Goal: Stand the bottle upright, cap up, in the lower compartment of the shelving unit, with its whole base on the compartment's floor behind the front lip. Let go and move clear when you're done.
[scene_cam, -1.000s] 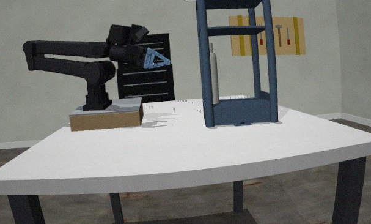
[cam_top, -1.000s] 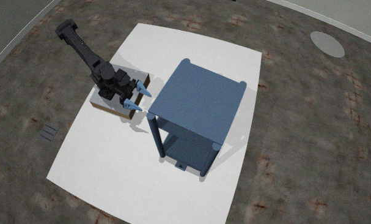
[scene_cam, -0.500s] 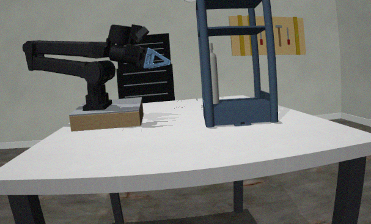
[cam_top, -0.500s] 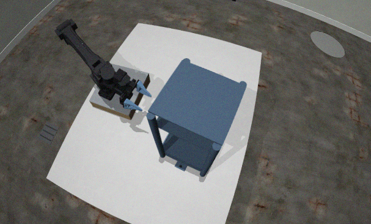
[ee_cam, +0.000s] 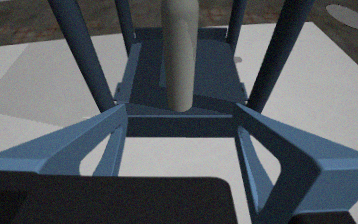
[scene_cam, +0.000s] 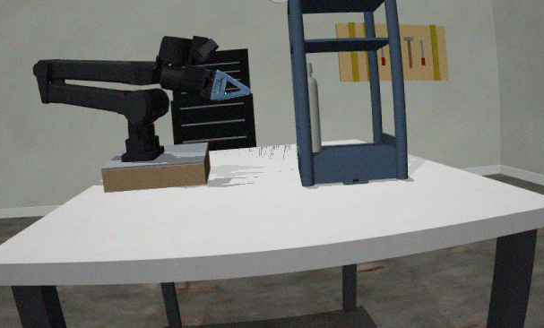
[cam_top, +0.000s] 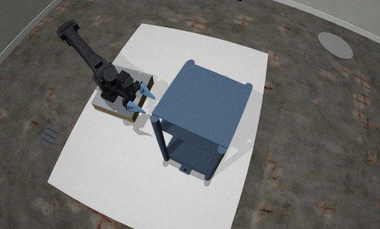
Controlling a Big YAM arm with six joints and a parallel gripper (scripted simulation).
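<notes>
My blue-fingered hand [scene_cam: 231, 90] hangs spread and empty, well apart from the tall blue shelving unit [scene_cam: 299, 112]. The pale grey bottle [ee_cam: 180, 55] stands upright in its lower compartment, seemingly behind the lip, so I keep clear.

arm [scene_cam: 101, 85] folded, elbow back | pincer [scene_cam: 231, 90] open, empty, level

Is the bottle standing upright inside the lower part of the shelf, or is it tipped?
Upright. The bottle stands straight on the lower floor of the shelf, behind the front lip. The claw is open and apart from it.
</notes>
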